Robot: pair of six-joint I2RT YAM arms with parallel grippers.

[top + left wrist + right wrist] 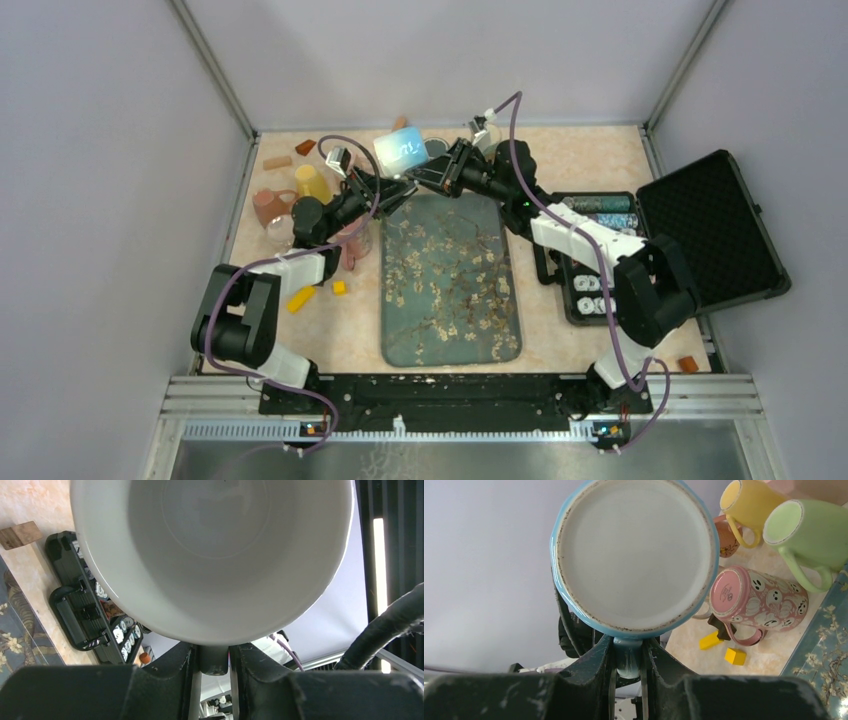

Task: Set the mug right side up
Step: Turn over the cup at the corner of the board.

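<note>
While the right tool (628, 652) pinches the mug (634, 555) by its handle, only the left wrist view shows it empty; the left tool (214, 655) stands narrow, grip unclear.

One blue mug (400, 152) — two yellow blocks (300, 298) (340, 287)

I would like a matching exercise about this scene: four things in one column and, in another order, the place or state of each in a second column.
Column A
1. blue mug
2. floral tray
3. black case
4. small yellow cube

Column B
a. on the table, left of the tray
b. open, at the right side of the table
c. in the air, its handle in the right pincer
d. flat in the middle of the table

Pairs: 1-c, 2-d, 3-b, 4-a
</note>
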